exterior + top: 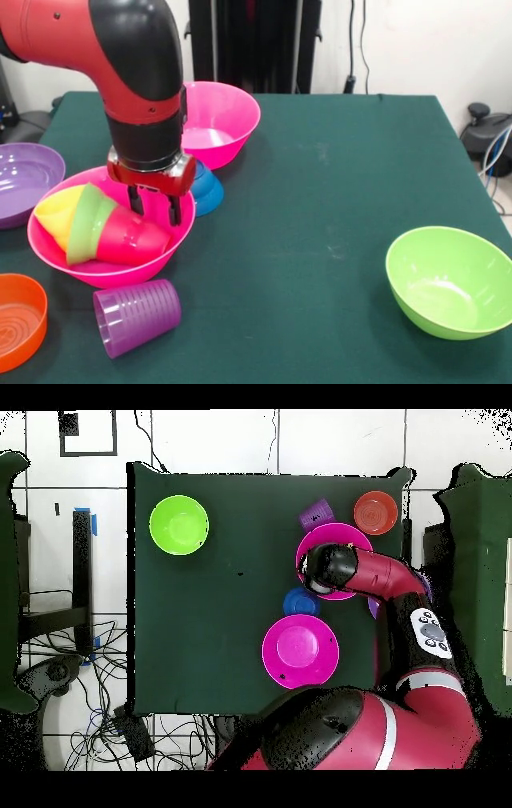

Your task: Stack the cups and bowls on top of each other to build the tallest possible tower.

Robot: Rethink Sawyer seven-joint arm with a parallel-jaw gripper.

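In the front view a hot pink bowl [100,268] near the left holds a toppled stack lying on its side: the red cup [132,238], the small green bowl [86,224] and the yellow-orange cup [54,214]. My gripper [153,208] hangs open inside the bowl, just behind the red cup. The purple ridged cup [136,316] lies on its side in front of this bowl. The small blue bowl [208,188] sits upside down behind it. A second hot pink bowl [220,120] stands further back. In the overhead view my arm [345,569] covers the bowl [345,536].
The wide purple bowl [24,178] is at the left edge and the shallow orange bowl [18,320] at the front left corner. The lime green bowl [448,280] stands alone at the front right. The table's right and left edges are close to these bowls.
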